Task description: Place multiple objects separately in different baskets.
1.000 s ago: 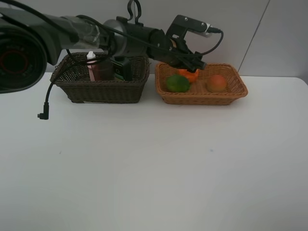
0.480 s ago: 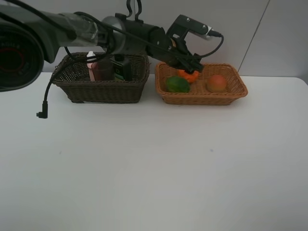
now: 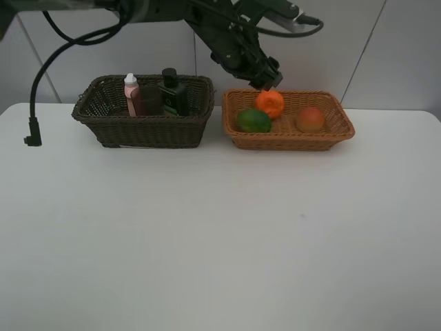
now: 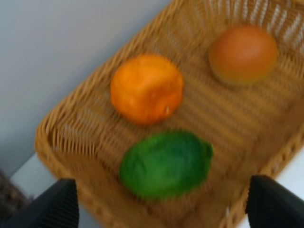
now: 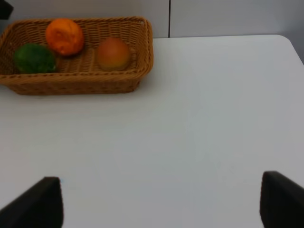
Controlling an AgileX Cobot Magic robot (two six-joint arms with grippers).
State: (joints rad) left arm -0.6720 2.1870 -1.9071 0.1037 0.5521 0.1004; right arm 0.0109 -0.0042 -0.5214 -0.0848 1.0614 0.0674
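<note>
we hold our left gripper (image 3: pixel 265 72) up in the air just above the back of the light basket (image 3: pixel 342 127), and its jaws are wide open with nothing in them. our right gripper (image 5: pixel 159 202) is wide open and empty too, over bare table (image 3: pixel 220 234), well apart from both baskets. we think the main thing that could go wrong is a bump: our left arm reaches across above the dark basket (image 3: pixel 96 124), and if it drops low on its way home it could knock the tall pink bottle (image 3: pixel 130 94) or the dark green bottle (image 3: pixel 172 92) over, or push a basket along the table. the dangling cable (image 3: pixel 33 131) hanging off our arm could also catch on the dark basket's edge and drag it. the orange (image 3: pixel 270 103) is round, so a small nudge could make it roll in the shallow basket, but the sides look tall enough to keep it in. it is bright, a bit bumpy, and sits at the back of the light basket, just beside the green fruit (image 3: pixel 254 121) in front of it, with the red-orange fruit (image 3: pixel 311 119) a little apart from them. the two bottles stand upright in the dark basket with a dark cup-like thing (image 3: pixel 149 101) between them; we cannot tell its color well. nothing is left out on the table, so the sorting looks about done.
</note>
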